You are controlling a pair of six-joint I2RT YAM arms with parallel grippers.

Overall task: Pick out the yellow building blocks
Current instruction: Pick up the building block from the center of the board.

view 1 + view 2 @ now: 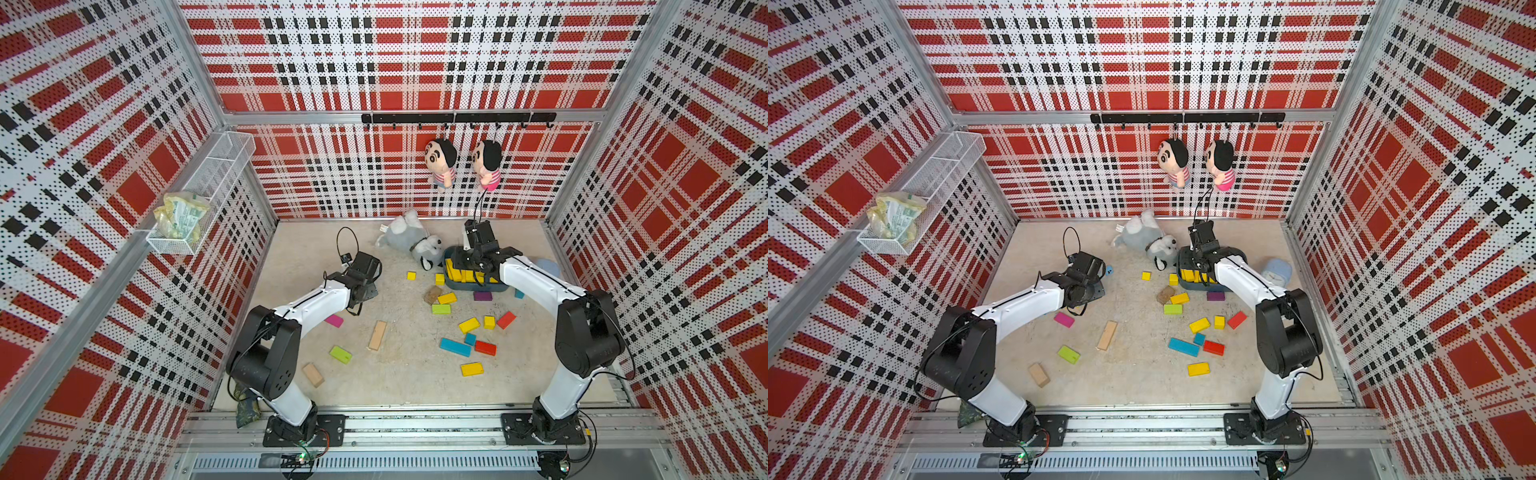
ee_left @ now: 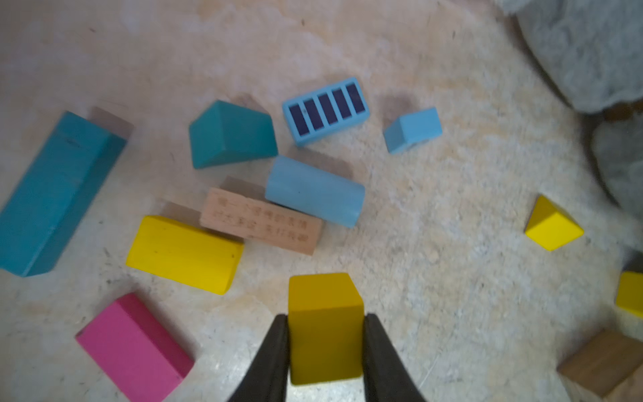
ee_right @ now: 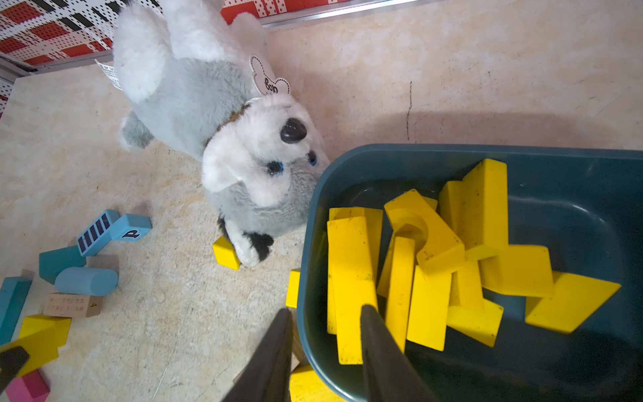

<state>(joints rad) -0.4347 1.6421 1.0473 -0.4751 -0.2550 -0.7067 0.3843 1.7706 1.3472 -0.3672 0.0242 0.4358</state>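
Red, black and white plaid panels wall in a pale speckled worktop [image 1: 407, 386], shown in both top views. Loose yellow building blocks [image 1: 472, 369] lie scattered among red, blue, green and bare-wood pieces, mostly toward the robot's right. A dark teal bin [image 1: 465, 286] at the far right already holds a heap of yellow pieces, and a grey plush dog [image 1: 411, 243] lies just beside it. The right arm [image 1: 536, 278] reaches over the bin. The left arm [image 1: 316, 299] bends down over the left part of the worktop.

Left wrist view: the left end effector [image 2: 326, 317] is clenched on the held yellow block [image 2: 323, 299], one finger flat against each side. Close by, a yellow brick [image 2: 184, 254] touches a bare-wood plank [image 2: 261, 222]. A yellow wedge [image 2: 553, 224] sits well apart.

Right wrist view: the right end effector [image 3: 327, 309] hangs over the bin's near wall, jaws parted and empty. One finger is outside the wall and the other is above the yellow bars [image 3: 351, 278] inside.

The step in hand looks like carrying the gripped block to the bin. To do it well, lift straight up clear of the neighbouring pieces and pass in front of the dog. Let the right arm leave the bin before entering. Release low over the bin's open floor so the block does not bounce out.
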